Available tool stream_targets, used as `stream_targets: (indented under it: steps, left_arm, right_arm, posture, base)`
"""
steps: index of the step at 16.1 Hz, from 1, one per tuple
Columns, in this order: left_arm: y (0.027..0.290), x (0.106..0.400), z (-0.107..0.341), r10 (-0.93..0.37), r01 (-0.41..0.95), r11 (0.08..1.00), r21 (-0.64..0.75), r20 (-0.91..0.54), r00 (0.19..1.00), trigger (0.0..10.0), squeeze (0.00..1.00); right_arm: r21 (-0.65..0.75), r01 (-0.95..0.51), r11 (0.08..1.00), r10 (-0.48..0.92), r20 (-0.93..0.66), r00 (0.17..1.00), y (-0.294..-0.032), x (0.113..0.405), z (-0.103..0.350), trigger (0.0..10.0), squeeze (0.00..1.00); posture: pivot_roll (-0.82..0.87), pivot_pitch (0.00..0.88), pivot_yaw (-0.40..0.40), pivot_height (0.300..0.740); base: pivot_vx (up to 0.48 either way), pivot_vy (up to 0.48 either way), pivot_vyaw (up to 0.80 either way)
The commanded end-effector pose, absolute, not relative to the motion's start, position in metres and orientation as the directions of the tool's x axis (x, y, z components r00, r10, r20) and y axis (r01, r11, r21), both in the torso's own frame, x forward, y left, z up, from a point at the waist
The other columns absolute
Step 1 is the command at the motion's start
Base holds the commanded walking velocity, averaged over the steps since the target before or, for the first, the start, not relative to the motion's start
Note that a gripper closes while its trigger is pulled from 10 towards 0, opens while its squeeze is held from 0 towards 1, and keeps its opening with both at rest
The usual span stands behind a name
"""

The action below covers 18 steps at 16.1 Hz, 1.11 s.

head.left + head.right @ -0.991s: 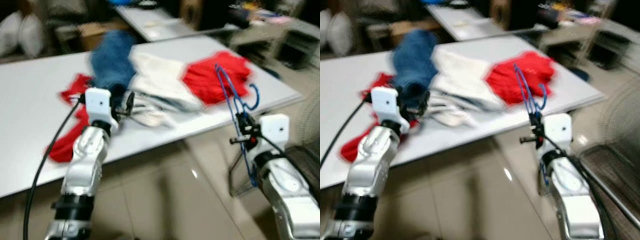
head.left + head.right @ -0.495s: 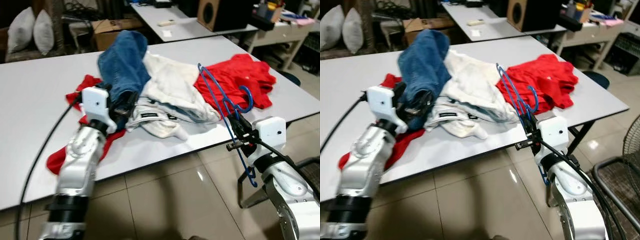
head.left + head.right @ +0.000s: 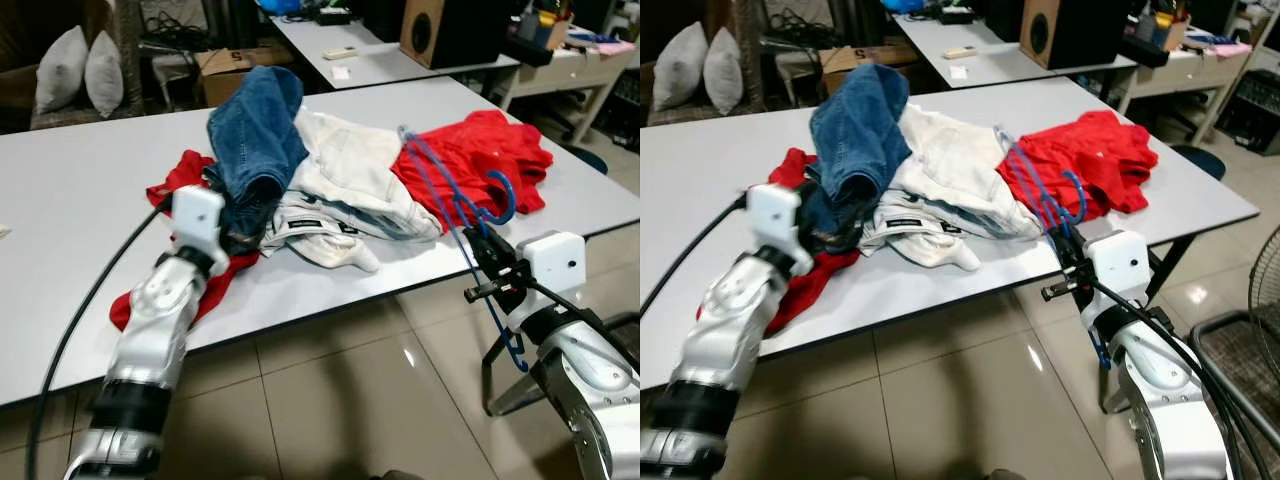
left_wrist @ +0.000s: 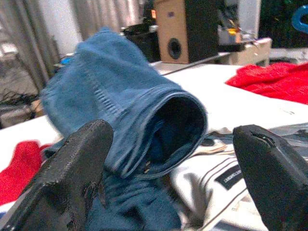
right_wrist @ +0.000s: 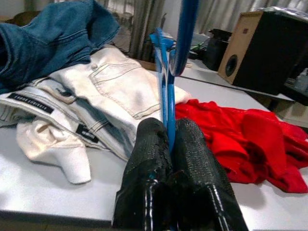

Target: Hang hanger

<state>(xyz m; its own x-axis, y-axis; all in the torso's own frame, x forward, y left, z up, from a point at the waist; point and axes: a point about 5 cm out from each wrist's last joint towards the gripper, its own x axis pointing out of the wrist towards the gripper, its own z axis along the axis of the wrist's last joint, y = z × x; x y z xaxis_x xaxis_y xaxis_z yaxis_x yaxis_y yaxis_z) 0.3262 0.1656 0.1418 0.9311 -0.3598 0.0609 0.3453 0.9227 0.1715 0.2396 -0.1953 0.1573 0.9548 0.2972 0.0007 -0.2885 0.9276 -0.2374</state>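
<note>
Table: white, spans the upper frame, carrying a clothes pile at centre.
Clothes: blue jeans, white trousers, red garment.
Hanger: blue, right of centre, held upright before the table edge; likely light, stiff and slick, best gripped along its thin frame.
Right gripper: jaws clenched on the hanger.
Left gripper: jaws spread, facing the jeans.

You see the hanger cut off at the picture edge in the right wrist view, its lower run hidden between the right gripper fingers. The jeans cover part of the red cloth beneath
</note>
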Motion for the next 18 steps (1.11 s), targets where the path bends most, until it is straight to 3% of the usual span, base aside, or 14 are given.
stream_targets:
  steps: [1,2,4,11,18]
  left_arm:
    - [0.16,0.33,0.14,-0.391,0.374,0.903,0.21,0.047,0.919,5.9,0.0]
    - [0.16,0.334,0.138,-0.381,0.365,0.906,0.215,0.034,0.924,4.5,0.0]
    - [0.164,0.343,0.137,-0.337,0.325,0.92,0.221,0.02,0.941,0.0,0.0]
    - [0.179,0.353,0.145,-0.243,0.209,0.931,0.3,0.08,0.967,0.0,0.0]
    - [0.184,0.357,0.155,-0.334,0.292,0.894,0.339,0.071,0.94,0.0,0.0]
  right_arm:
    - [-0.247,-0.308,0.919,0.318,0.0,0.948,-0.196,0.241,0.161,10.0,0.0]
    - [-0.249,-0.32,0.914,0.33,-0.003,0.944,-0.194,0.241,0.16,10.0,0.0]
    - [-0.261,-0.343,0.902,0.352,-0.013,0.936,-0.19,0.241,0.158,10.0,0.0]
    - [-0.271,-0.393,0.879,0.4,-0.03,0.916,-0.182,0.236,0.154,10.0,0.0]
    - [-0.271,-0.425,0.864,0.429,-0.046,0.902,-0.179,0.235,0.15,10.0,0.0]
  posture:
    - [-0.09,0.0,0.042,0.74]
    - [-0.1,0.0,0.045,0.74]
    - [-0.1,0.0,0.048,0.74]
    - [-0.11,0.0,0.061,0.74]
    - [-0.1,0.0,0.066,0.74]
  base:
    - [0.0,0.0,0.0]
    - [0.0,0.0,0.0]
    - [0.0,0.0,0.0]
    - [0.0,0.0,0.0]
    - [0.0,0.0,0.0]
